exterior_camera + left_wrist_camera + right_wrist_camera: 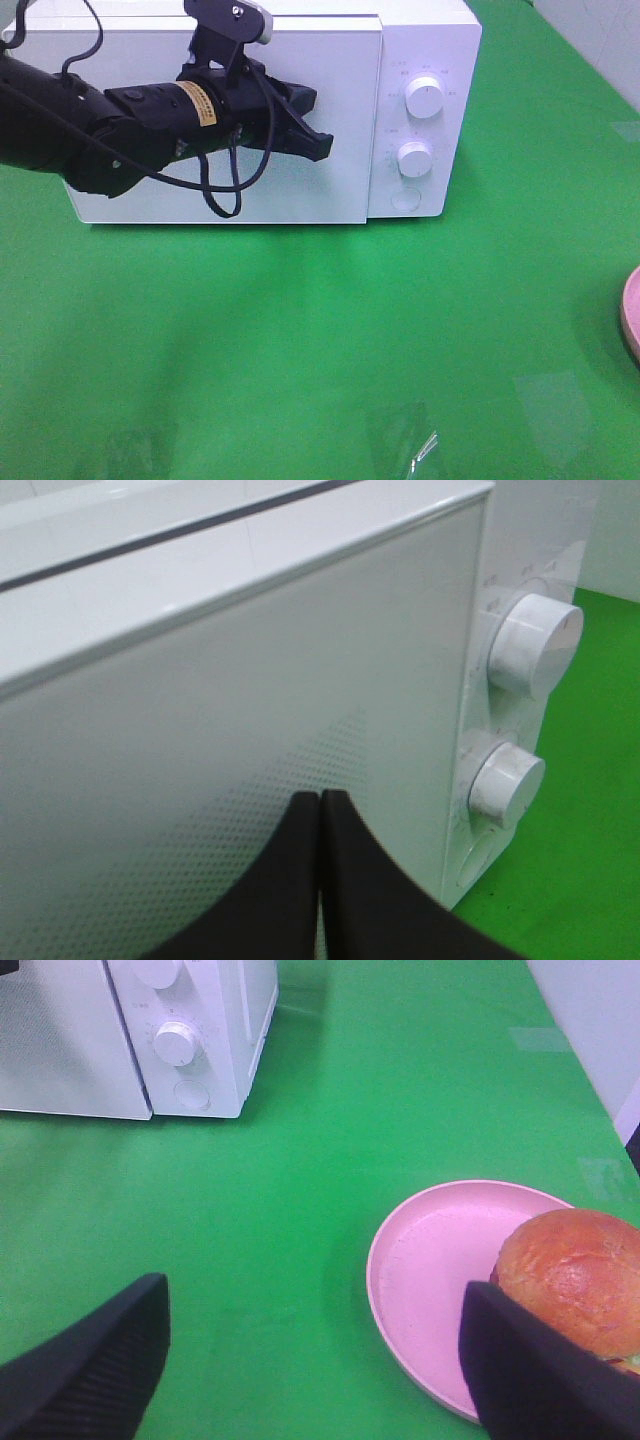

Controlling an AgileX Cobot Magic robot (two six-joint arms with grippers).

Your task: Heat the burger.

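High view: microwave (300,120) sits at the table's far edge, door shut. Left hand (318,146) hangs in front of the door, tips pinched together, holding nothing, aimed toward the panel w/ two knobs (424,98) and a round button (405,199) below them. A sliver of pink plate (632,312) shows at the table's right edge.

Left wrist: closed tips (322,825) are just off the door face, near its seam w/ the panel. Probably the step is opening the door. If the button is the release, keep tips shut and press it square-on, not the lower knob (506,785) right above it; don't shove the whole oven back.

Right wrist: right hand (310,1360) is spread wide, empty, hovering above the table. Burger (575,1272) sits on the plate (430,1260), toward its rim, by one finger (530,1370); can't tell if touching. Keep this hand clear of the door's swing till it's open.
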